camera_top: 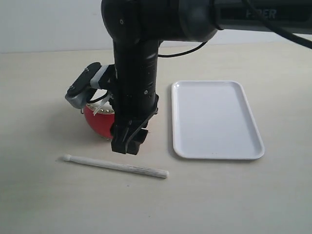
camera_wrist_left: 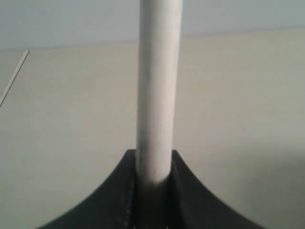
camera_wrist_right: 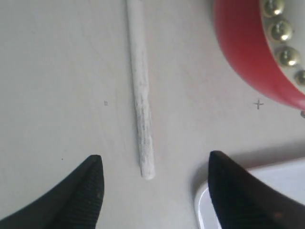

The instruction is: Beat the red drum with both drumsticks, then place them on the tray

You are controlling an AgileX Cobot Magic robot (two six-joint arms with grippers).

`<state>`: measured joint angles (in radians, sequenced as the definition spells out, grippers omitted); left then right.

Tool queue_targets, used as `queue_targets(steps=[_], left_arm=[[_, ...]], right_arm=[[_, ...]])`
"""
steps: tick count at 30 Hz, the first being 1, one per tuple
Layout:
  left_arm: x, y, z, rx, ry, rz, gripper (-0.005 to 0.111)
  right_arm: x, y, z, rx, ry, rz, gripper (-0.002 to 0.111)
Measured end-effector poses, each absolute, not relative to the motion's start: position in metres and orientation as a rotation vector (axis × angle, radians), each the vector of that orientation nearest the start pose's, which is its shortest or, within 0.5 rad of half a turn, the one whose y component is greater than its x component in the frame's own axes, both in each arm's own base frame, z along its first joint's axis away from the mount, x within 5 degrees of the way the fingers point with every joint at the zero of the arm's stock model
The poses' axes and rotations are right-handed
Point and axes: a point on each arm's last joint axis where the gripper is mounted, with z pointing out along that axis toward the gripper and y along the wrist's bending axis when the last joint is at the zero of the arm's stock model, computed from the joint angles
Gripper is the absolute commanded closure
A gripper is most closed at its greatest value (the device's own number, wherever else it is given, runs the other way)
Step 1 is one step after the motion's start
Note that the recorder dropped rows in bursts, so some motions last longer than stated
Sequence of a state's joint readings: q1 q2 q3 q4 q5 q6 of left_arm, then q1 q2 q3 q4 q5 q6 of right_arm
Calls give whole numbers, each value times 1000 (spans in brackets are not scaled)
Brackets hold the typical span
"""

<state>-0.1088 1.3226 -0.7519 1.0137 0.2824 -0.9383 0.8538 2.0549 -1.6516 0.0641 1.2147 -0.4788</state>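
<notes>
- The red drum (camera_top: 97,122) is sat on the surface (camera_top: 243,195) a bit left of centre. It's mostly blocked by a black arm, so only its red belly and a few brass studs can be seen.
- One drumstick (camera_top: 117,166) is laid flat on the surface just on the near side of the drum, running left to right and not touching it.
- The right pincer (camera_wrist_right: 156,158) is hung over that stick's right end with its jaws spread wide, and nothing is gripped in them.
- The other drumstick (camera_wrist_left: 157,95) is clamped tight in the left pincer (camera_wrist_left: 153,167), which is moving well above the surface. That stick isn't touching the skin.
- The tray (camera_top: 214,119) is set to the right of the drum, near it but apart, with nothing seen on it.
</notes>
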Motion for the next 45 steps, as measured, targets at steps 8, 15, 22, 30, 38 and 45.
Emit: queue_targets(steps=[8,15,22,30,38,45], left_arm=[[264,-42,258,353,2544,-85,107],[264,-51,260,445,2512,-184,107],[265,-51,262,447,2497,-180,107],[266,-51,263,446,2494,-179,107],[266,-51,263,444,2489,-177,107],[266,-51,263,443,2487,-177,107]], right_arm=[[268,316,207,-1919,2453,100,52],[268,325,163,-2034,2504,185,52],[273,330,136,-2002,2498,190,53],[267,322,111,-1976,2491,176,53],[266,321,112,-1957,2489,177,83],[266,322,111,-1862,2560,179,108]])
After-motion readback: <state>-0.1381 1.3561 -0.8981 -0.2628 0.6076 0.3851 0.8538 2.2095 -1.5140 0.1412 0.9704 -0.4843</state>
